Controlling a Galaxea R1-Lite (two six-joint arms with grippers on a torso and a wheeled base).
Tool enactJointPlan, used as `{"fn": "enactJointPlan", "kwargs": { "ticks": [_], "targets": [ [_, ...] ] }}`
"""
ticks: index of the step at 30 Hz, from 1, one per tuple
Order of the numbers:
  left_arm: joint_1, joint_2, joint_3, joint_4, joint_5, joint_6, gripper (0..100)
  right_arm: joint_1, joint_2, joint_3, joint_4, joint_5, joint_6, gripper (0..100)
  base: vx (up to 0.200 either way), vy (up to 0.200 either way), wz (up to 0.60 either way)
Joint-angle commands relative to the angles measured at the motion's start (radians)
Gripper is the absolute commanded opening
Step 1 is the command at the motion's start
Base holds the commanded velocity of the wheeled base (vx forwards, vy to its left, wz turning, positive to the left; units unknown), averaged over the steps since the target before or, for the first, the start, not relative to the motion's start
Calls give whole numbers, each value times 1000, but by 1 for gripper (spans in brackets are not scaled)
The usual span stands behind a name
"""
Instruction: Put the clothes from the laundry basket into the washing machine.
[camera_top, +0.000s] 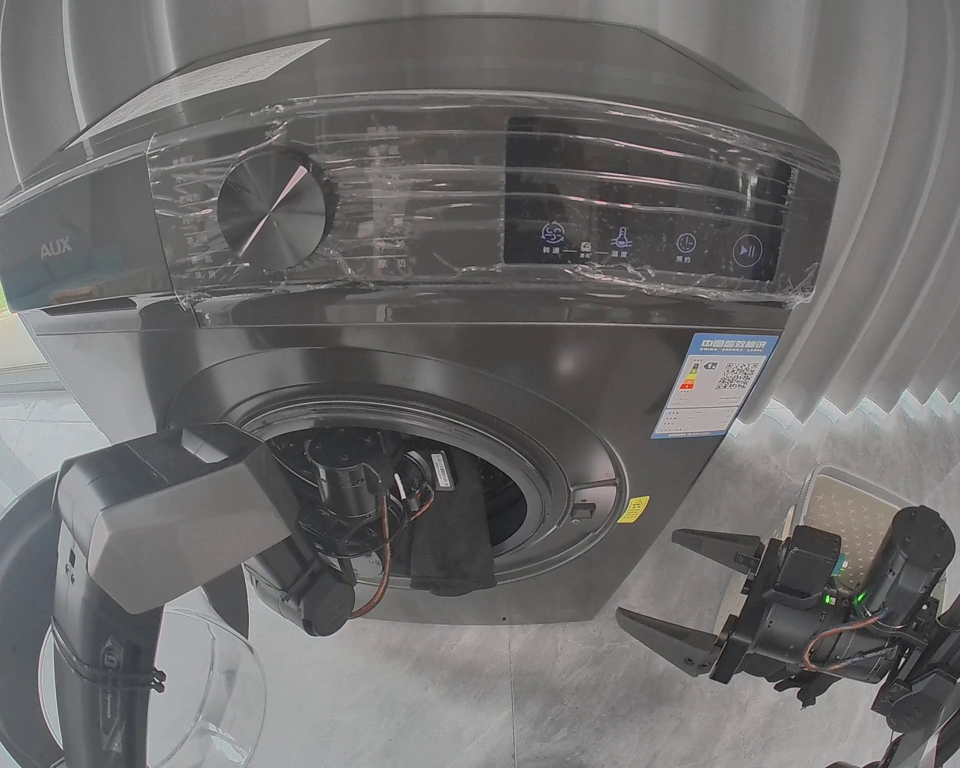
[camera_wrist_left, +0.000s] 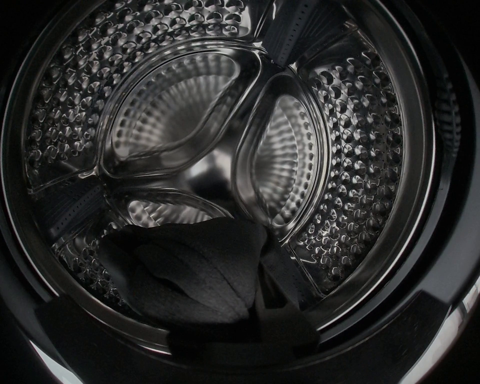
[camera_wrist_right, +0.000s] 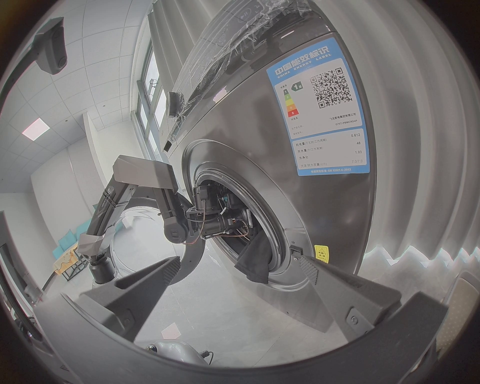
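Note:
The grey washing machine (camera_top: 480, 380) stands with its round mouth open. A dark garment (camera_top: 450, 545) hangs over the lower rim of the mouth, partly out. In the left wrist view the rest of that garment (camera_wrist_left: 200, 270) is held in my gripper's fingers, in front of the steel drum (camera_wrist_left: 350, 150). My left gripper (camera_top: 400, 490) is at the mouth, reaching into the drum, closed on the cloth. My right gripper (camera_top: 650, 575) hovers open and empty low at the right, in front of the white laundry basket (camera_top: 850, 515). Its fingers (camera_wrist_right: 345, 295) frame the machine's front.
The machine's glass door (camera_top: 200, 690) is swung open at the lower left, under my left arm. Grey tiled floor (camera_top: 560, 690) stretches in front of the machine. Pleated curtains (camera_top: 890, 250) hang behind and to the right.

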Motion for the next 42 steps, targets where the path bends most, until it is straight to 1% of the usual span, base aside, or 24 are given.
{"fn": "enactJointPlan", "kwargs": {
  "ticks": [1,4,15,17,18,21,27,29,31,34,35,42],
  "targets": [
    [11,39,-72,32,0,4,0,0,1,0,-1,1,0,100,0,0,0],
    [26,54,-120,48,0,9,0,0,1,0,-1,1,0,100,0,0,0],
    [23,113,-223,78,0,10,0,-1,1,0,-1,2,2,100,0,0,0],
    [25,125,-244,81,0,15,0,-1,1,2,-1,2,2,100,0,0,0],
    [28,128,-255,84,0,25,0,-1,1,2,-1,2,2,100,0,0,0],
    [33,139,-270,85,0,38,0,-1,1,2,-1,2,2,100,0,0,0],
    [51,142,-310,98,3,39,0,-1,1,3,-1,2,2,100,0,0,0],
    [62,140,-316,107,15,41,0,-1,1,2,-1,2,2,100,0,0,0],
    [72,137,-322,113,17,42,0,-1,1,3,-1,2,2,100,0,0,0],
    [86,134,-324,121,17,53,0,-1,1,3,-1,2,2,100,0,0,0],
    [92,133,-325,124,17,61,0,0,1,3,-1,2,2,100,0,0,0],
    [89,134,-344,127,17,62,0,-1,1,5,-1,2,2,100,0,0,0]
  ]
}}
